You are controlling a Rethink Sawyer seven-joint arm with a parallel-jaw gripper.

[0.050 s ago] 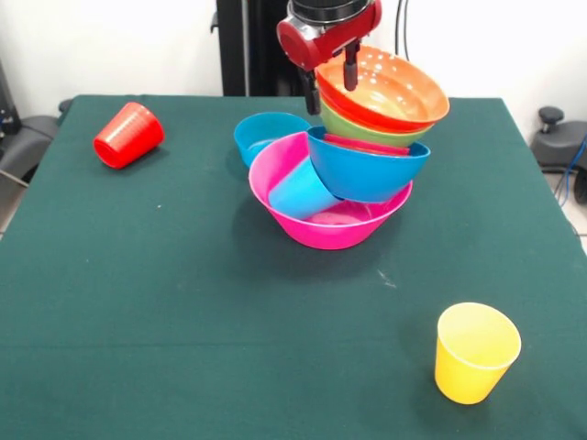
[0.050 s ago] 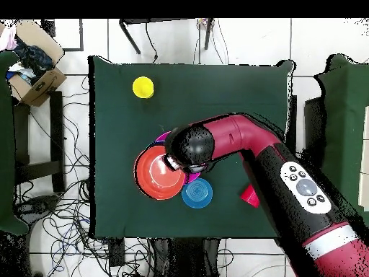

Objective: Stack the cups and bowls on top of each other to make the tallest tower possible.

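The tower stands mid-table on the large pink bowl (image 1: 303, 220). A light blue cup (image 1: 301, 191) lies on its side inside that bowl. A large blue bowl (image 1: 367, 170) leans on the cup, tilted. Above it sit a thin red rim (image 1: 367, 145), a green bowl (image 1: 362, 128) and an orange bowl (image 1: 390, 87) on top, also seen in the overhead view (image 2: 160, 173). My gripper (image 1: 331, 84) is open at the orange bowl's left rim, one finger inside the bowl and one outside. A red cup (image 1: 128, 135) lies on its side at the far left. A yellow cup (image 1: 475, 351) stands upright at the near right.
A small blue bowl (image 1: 266, 133) sits on the cloth just behind the pink bowl, close to the gripper. In the overhead view, the arm (image 2: 245, 141) covers part of the tower, with the small blue bowl (image 2: 197, 192) beside it. A cardboard box (image 2: 32, 68) stands off the table.
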